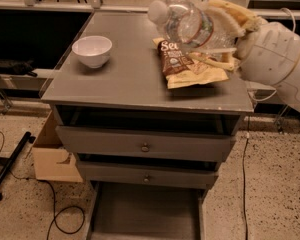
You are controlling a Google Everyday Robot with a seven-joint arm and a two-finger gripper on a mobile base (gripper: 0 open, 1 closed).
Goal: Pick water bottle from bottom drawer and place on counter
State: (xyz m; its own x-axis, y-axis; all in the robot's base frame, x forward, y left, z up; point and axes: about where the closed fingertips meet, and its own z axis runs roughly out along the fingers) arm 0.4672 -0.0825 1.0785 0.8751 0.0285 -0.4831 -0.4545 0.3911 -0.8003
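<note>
Camera view: end effector seemingly clamps water bottle over chip bag; released, it could roll off bench.

Text on chip bag: white letters "Se", the rest hidden behind the bottle.
Band on water bottle: print unreadable.
My gripper: over the counter, right side, clasping the water bottle.

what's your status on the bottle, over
Gripper shut on water bottle, held above counter. Chip bag lies beneath it. Bottom drawer open.
</note>
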